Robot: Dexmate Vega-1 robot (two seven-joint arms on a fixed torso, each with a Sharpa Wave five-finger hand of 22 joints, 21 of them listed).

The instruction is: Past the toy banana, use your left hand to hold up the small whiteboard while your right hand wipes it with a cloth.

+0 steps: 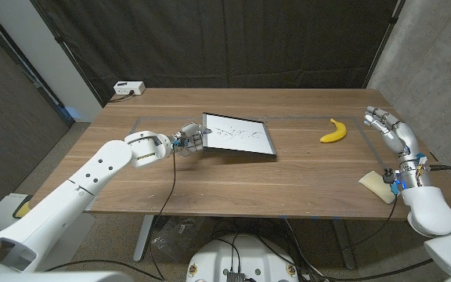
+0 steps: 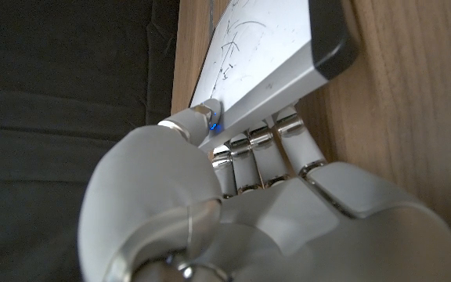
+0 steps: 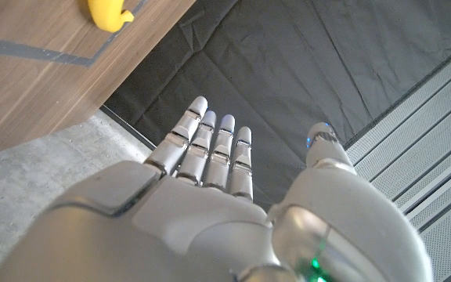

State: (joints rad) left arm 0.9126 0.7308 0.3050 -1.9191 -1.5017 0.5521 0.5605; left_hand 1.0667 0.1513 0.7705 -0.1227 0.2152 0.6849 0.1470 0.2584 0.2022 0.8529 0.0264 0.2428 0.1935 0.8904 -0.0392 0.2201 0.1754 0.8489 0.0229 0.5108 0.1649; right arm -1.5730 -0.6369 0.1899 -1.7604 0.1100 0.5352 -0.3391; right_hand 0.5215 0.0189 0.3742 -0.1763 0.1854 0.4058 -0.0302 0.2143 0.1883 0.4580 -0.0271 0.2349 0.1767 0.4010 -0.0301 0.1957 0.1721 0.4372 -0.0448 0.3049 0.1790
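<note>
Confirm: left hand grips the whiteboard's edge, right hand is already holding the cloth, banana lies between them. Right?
Not quite. The right hand is open and holds nothing; the cloth lies on the table near that arm, as the head view shows. The left hand does grip the whiteboard, banana between.

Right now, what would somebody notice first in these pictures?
Probably the small whiteboard with black scribbles, mid-table, tipped up at one edge by the left robot hand gripping it. Next, the yellow toy banana lying to its right, near the open right robot hand, which holds nothing.
</note>
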